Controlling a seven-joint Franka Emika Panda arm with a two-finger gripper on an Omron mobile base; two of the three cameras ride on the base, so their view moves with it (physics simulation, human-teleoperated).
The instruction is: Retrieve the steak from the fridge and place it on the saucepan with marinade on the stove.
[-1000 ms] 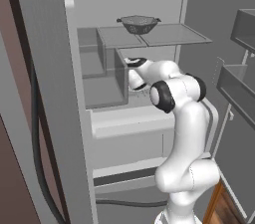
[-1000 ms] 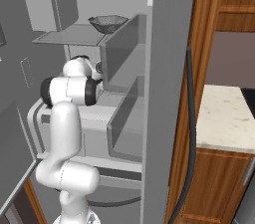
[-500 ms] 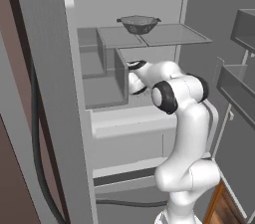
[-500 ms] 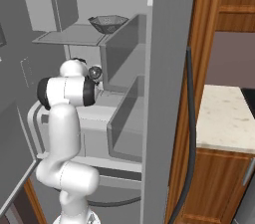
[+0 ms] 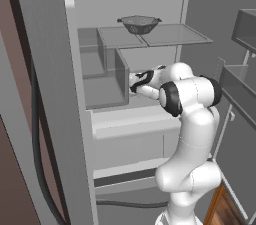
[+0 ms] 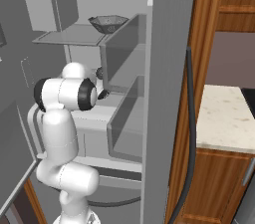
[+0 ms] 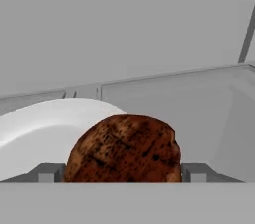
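Note:
The steak [image 7: 124, 148], a dark red-brown lump, is held in my gripper, off the white plate [image 7: 40, 128], inside the open fridge [image 5: 145, 119]. In the hand view it sits very close, between my two fingertips [image 7: 47, 173]. My gripper [image 7: 122, 175] is closed, with one finger on each side of the steak and both pressed against it. In the left base view the gripper [image 5: 136, 81] reaches in over the middle shelf, beside a grey bin. The right base view has the hand [image 6: 102, 84] partly hidden behind my elbow. The saucepan is out of view.
A grey mesh colander [image 5: 139, 23] stands on the glass shelf above my hand. Door bins [image 5: 240, 84] hang on the open right door. A grey bin wall [image 5: 121, 76] is close to the left of the gripper. A pale counter [image 6: 224, 118] and wooden cabinets lie beyond the fridge's right side.
My hand has sunk slightly and begun to draw back out of the fridge. The jaws are closed on the steak.

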